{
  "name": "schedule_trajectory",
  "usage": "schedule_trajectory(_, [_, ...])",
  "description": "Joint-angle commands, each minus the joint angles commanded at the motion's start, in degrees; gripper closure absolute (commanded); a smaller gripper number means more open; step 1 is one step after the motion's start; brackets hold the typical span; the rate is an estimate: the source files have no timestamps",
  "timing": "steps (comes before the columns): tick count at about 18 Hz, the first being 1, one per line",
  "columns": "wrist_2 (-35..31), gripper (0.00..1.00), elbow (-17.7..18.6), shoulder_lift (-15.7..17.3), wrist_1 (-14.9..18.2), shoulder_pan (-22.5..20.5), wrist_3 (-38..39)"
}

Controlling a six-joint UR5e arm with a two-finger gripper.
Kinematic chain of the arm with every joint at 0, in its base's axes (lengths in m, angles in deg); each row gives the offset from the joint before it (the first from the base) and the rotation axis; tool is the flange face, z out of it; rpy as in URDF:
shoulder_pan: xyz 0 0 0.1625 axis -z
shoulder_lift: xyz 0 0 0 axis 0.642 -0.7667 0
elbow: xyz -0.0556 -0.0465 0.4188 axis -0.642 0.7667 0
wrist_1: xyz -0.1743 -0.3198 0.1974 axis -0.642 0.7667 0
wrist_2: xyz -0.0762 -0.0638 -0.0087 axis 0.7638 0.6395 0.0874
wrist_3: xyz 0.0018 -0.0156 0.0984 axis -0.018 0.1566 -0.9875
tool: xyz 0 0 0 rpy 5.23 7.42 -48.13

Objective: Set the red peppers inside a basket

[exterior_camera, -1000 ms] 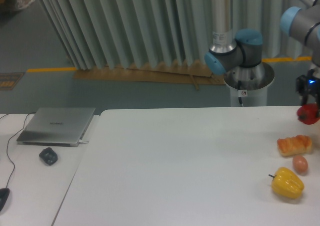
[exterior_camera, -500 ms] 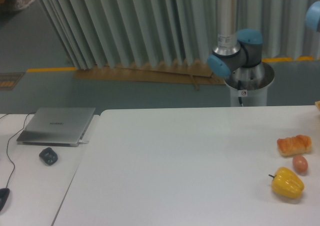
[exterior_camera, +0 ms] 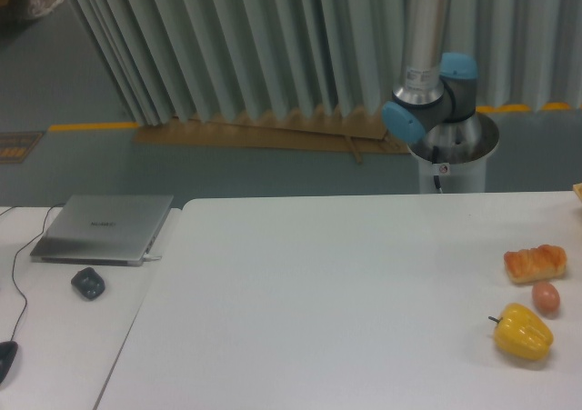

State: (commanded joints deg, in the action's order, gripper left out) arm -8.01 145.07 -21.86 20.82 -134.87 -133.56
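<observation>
The red pepper is out of view, and so is the gripper; both lie beyond the right edge of the picture. Only the arm's base and upright lower link (exterior_camera: 427, 74) show behind the table. A sliver of a tan thing (exterior_camera: 577, 189) sits at the right edge; I cannot tell whether it is the basket.
On the white table (exterior_camera: 346, 301) at the right lie a bread roll (exterior_camera: 535, 263), a small brownish egg-like thing (exterior_camera: 546, 296) and a yellow bell pepper (exterior_camera: 523, 332). A closed laptop (exterior_camera: 105, 228), a dark mouse (exterior_camera: 88, 284) and a cable sit on the left desk.
One second ago the gripper held the red pepper at the right edge above the table. Both have since moved out of the picture to the right, and the arm's link has swung slightly right.
</observation>
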Motion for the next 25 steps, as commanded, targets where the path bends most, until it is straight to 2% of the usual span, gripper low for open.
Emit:
schedule_trajectory(2, [0.0, 0.57, -0.18, -0.09, -0.09, 0.0, 0.17])
schedule_trajectory(3, [0.0, 0.48, -0.35, -0.18, -0.09, 0.0, 0.26])
schedule_trajectory(4, [0.0, 0.44, -0.53, -0.26, 0.09, 0.09, 0.61])
schedule_trajectory(5, [0.0, 0.32, -0.7, -0.53, 0.17, 0.17, 0.7])
schedule_trajectory(6, [-0.09, 0.0, -0.88, -0.62, 0.26, 0.26, 0.7])
schedule_trajectory(12, [0.53, 0.0, -0.88, -0.18, 0.0, 0.7, 1.4])
schedule_trajectory(14, [0.53, 0.0, -0.88, -0.26, -1.4, 1.75, 2.45])
schedule_trajectory(16, [0.26, 0.0, -0.89, -0.44, -2.01, 4.03, 9.73])
schedule_trajectory(25, [0.35, 0.0, -1.58, -0.53, -2.29, 7.64, 10.81])
